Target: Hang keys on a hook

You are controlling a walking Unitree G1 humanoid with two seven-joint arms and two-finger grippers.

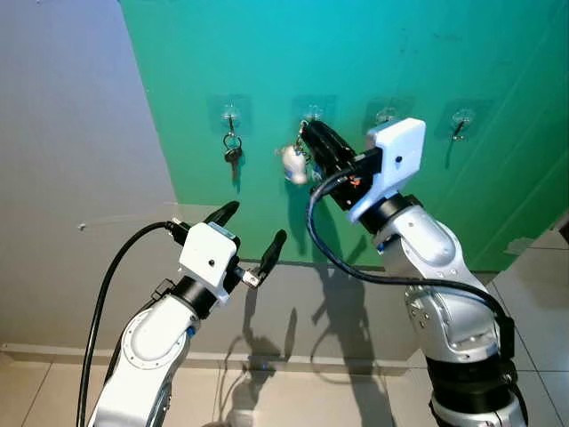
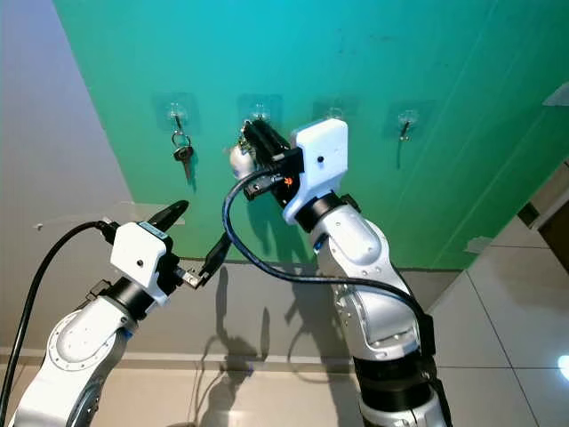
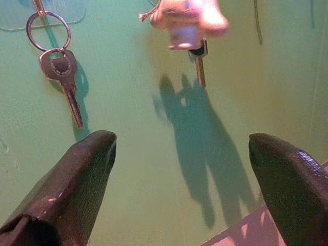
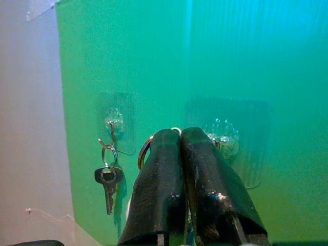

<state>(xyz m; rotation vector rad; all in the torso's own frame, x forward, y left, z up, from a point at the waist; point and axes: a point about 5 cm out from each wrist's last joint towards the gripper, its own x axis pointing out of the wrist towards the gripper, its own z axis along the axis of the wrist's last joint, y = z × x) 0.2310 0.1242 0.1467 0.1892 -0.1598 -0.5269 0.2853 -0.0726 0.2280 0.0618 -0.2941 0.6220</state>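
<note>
The right silver arm is raised and bent at the elbow, reaching up and to the left so that the right gripper (image 1: 307, 133) meets the green wall (image 1: 427, 53) at the second clear adhesive hook from the left (image 1: 312, 112). Its two black fingers (image 4: 159, 169) are pressed together on the metal ring (image 4: 143, 152) of a key bunch with a pale rounded charm (image 1: 293, 165), which dangles just below the fingertips, touching or nearly touching the wall beside that hook. The right wrist view shows the ring's edge peeking out at the fingertips just beside the hook's clear plate; whether the ring is over the hook cannot be told. The left silver arm is held lower and nearer, forearm angled upward, and the left gripper (image 1: 253, 236) has its fingers spread wide apart with nothing between them, pointing at the wall below the hooks. On the leftmost clear hook (image 1: 230, 113) a single silver key on a small ring (image 1: 232, 151) hangs flat against the wall. The left wrist view gives detail the head views lack: the hanging key's ring and blade, and a second key blade (image 3: 200, 66) under the charm. Two more clear hooks (image 1: 386, 115) (image 1: 461, 117) sit further right.
</note>
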